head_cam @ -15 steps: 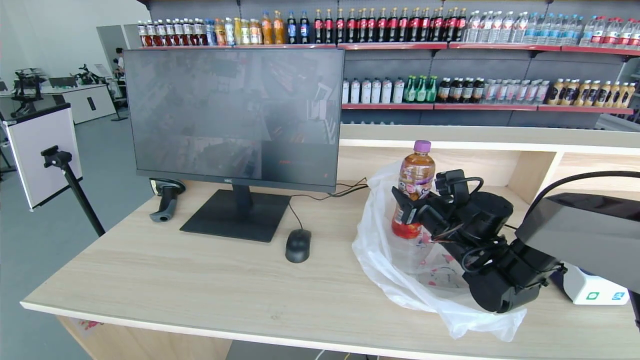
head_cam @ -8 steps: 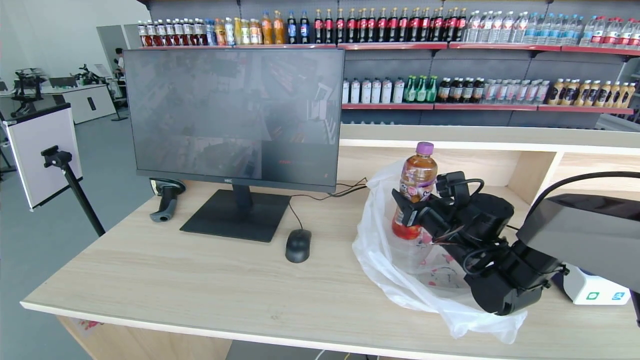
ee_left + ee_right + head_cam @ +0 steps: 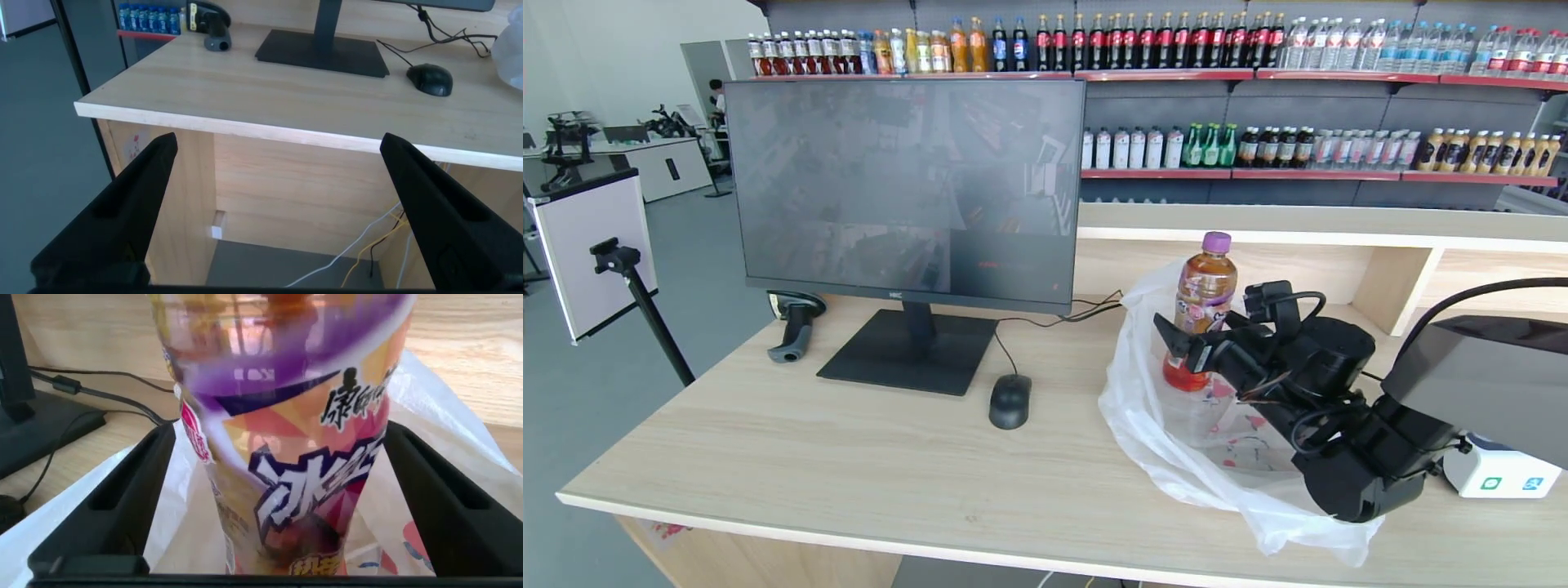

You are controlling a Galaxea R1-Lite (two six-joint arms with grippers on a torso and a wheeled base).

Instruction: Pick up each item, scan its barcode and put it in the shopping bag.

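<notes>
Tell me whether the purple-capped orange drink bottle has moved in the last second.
Yes, slightly down: the purple-capped orange drink bottle now stands a touch lower against the wooden back ledge, deeper in the white plastic bag.

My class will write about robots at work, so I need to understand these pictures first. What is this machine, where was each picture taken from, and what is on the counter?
It is a two-armed robot on wheels at a shop checkout. The wide picture comes from a camera on its head, the other two from cameras on its wrists. On the table are a monitor, a mouse, a handheld scanner and a plastic shopping bag. A drink bottle stands upright in the bag, between the open fingers of the right tool. The left tool hangs open and empty, low in front of the table.
</notes>
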